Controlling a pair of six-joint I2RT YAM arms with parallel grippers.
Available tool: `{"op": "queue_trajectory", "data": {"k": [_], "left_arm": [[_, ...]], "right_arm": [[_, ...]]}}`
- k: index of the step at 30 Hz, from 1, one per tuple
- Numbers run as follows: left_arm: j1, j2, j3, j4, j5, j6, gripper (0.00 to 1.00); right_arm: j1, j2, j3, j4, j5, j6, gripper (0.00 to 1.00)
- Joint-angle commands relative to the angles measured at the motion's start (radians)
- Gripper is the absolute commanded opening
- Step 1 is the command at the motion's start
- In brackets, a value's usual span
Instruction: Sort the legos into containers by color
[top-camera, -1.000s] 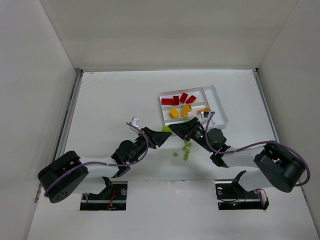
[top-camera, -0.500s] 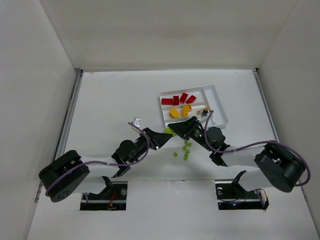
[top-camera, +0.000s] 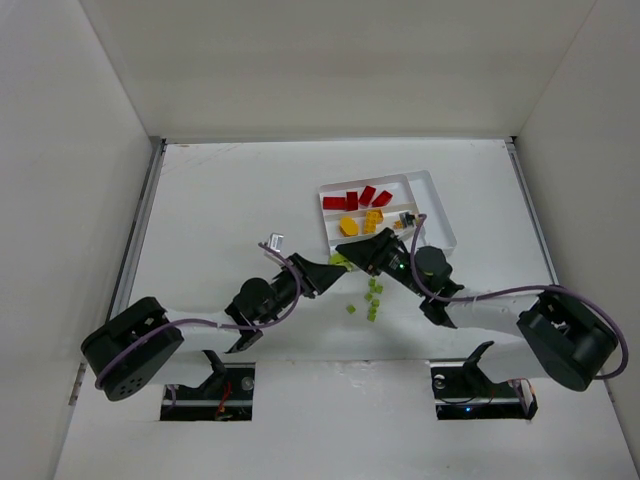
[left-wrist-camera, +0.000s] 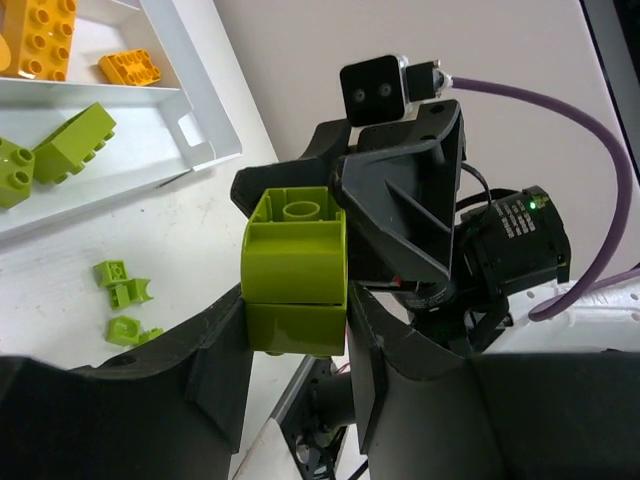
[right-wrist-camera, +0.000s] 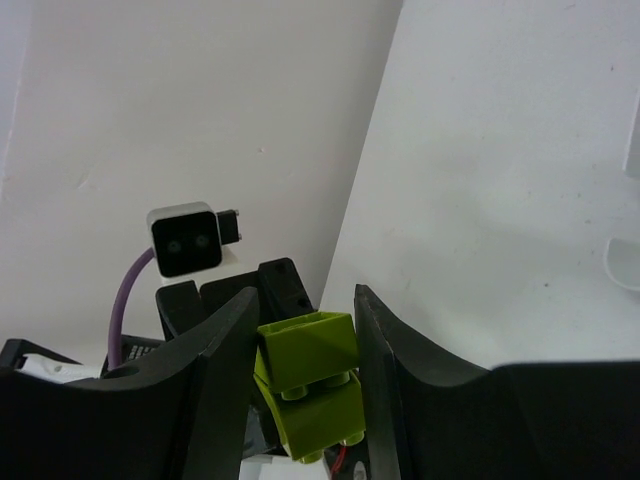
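A lime-green stack of two legos (left-wrist-camera: 295, 270) hangs above the table between both grippers. My left gripper (left-wrist-camera: 295, 322) is shut on its lower brick. My right gripper (right-wrist-camera: 305, 322) is shut on the same stack (right-wrist-camera: 312, 375) from the opposite side, its fingers against the sloped brick. From above, the two grippers meet tip to tip, left gripper (top-camera: 328, 268), right gripper (top-camera: 352, 256), just short of the white tray (top-camera: 441, 217). Red legos (top-camera: 356, 198) and yellow-orange legos (top-camera: 360, 223) lie in separate slots. Two green bricks (left-wrist-camera: 72, 142) lie in the tray's near slot.
Several tiny lime-green cubes (top-camera: 372, 296) lie loose on the table below the grippers, also seen beside the tray's corner (left-wrist-camera: 125, 300). The tray's near wall (left-wrist-camera: 190, 75) is close to the stack. White walls enclose the table.
My left gripper has shifted slightly right toward the right gripper and narrowed onto the green stack. The right gripper has stayed almost in place.
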Motion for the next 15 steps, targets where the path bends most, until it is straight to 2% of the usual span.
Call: {"op": "queue_trajectory", "data": {"k": [1,9,15], "left_arm": [[-0.017,0.012,0.023,0.203,0.061,0.011,0.18],[-0.026,0.032,0.02,0.202,0.081,0.009,0.18],[0.004,-0.019,0.012,0.17,0.069,0.011,0.18]], "right_arm": [[-0.031,-0.043,0.085,-0.04,0.007,-0.082,0.36],[-0.072,-0.043,0.136,-0.111,0.024,-0.147,0.36],[-0.117,-0.104,0.051,-0.221,0.163,-0.219,0.37]]}}
